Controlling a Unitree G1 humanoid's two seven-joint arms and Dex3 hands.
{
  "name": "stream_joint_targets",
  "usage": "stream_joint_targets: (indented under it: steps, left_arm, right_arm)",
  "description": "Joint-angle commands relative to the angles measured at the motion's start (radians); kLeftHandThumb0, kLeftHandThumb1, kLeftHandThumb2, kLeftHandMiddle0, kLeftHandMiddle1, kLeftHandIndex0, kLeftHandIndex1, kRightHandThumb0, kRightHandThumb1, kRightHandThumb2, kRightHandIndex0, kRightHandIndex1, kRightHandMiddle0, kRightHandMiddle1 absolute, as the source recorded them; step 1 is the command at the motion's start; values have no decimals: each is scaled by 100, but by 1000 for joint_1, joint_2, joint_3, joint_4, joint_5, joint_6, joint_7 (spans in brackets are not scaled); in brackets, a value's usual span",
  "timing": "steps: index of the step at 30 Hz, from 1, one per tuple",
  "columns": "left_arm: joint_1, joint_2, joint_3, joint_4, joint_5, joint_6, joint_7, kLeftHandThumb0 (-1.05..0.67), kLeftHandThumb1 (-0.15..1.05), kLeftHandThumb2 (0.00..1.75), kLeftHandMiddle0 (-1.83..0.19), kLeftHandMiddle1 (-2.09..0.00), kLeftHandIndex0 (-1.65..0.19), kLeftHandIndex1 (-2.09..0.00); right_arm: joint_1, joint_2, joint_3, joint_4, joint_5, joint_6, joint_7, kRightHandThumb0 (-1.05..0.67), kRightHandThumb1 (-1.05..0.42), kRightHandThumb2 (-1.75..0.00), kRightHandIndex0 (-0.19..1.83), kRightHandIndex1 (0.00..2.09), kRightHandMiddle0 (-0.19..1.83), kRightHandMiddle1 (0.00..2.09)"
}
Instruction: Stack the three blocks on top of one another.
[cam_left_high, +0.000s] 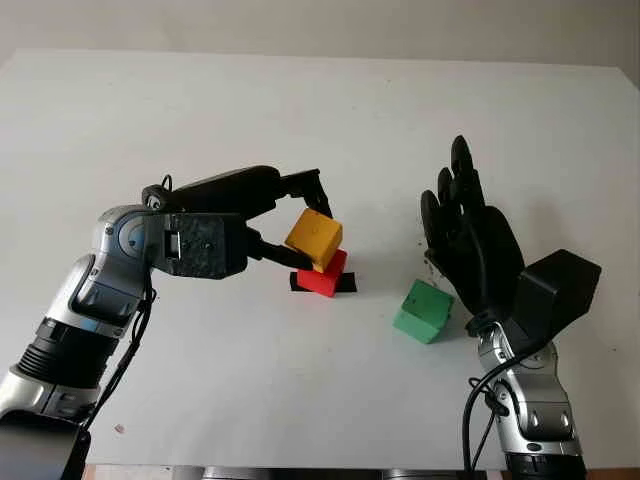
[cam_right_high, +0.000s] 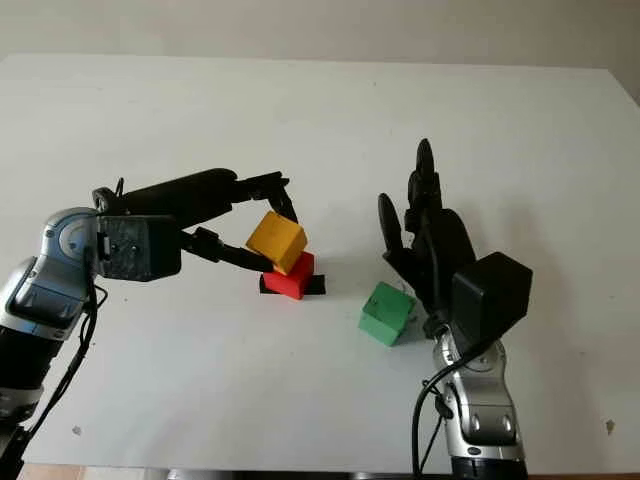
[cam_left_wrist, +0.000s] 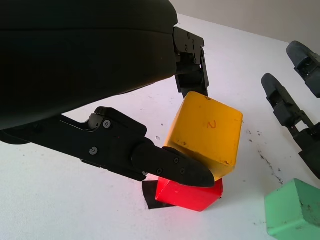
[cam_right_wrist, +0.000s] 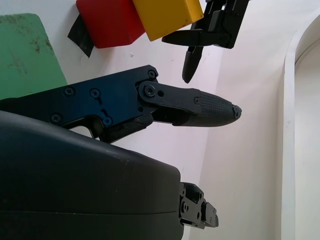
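A yellow block (cam_left_high: 314, 238) sits tilted on top of a red block (cam_left_high: 324, 274), which rests on a black tape mark (cam_left_high: 346, 284) near the table's middle. My left hand (cam_left_high: 292, 225) is shut on the yellow block, with one finger behind it and the thumb (cam_left_wrist: 167, 162) in front. A green block (cam_left_high: 424, 311) lies on the table to the right of the pair. My right hand (cam_left_high: 463, 225) is open, upright just beside and behind the green block, apart from it.
The white table (cam_left_high: 320, 110) stretches wide behind and to both sides of the blocks. Its front edge runs along the bottom of the head views.
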Motion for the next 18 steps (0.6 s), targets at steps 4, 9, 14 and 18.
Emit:
stream_joint_targets:
  steps: [4, 9, 14, 18]
  left_arm:
    - [1, -9, -5, -8, -12, 7, 2, -44, 105, 23, -6, -6, -14, -167]
    - [9, -7, -11, -25, -2, 30, 2, -43, 105, 21, -7, -6, -16, -166]
    - [18, -12, -11, -29, -4, 31, 6, -41, 105, 20, -7, -6, -16, -162]
    - [20, -16, -10, -32, -6, 39, 6, -40, 105, 18, -8, -6, -17, -160]
  right_arm:
    - [12, -5, -1, -21, -3, -5, -1, -68, -105, -54, -19, 0, -19, 0]
    - [13, -2, -2, -20, 0, -7, -1, -67, -105, -54, -19, 0, -19, 0]
    - [13, 3, -1, -24, 0, 1, -10, -67, -105, -52, -19, 0, -19, 0]
    - [15, 5, -1, -28, 0, 4, -15, -67, -105, -52, -19, 0, -19, 0]
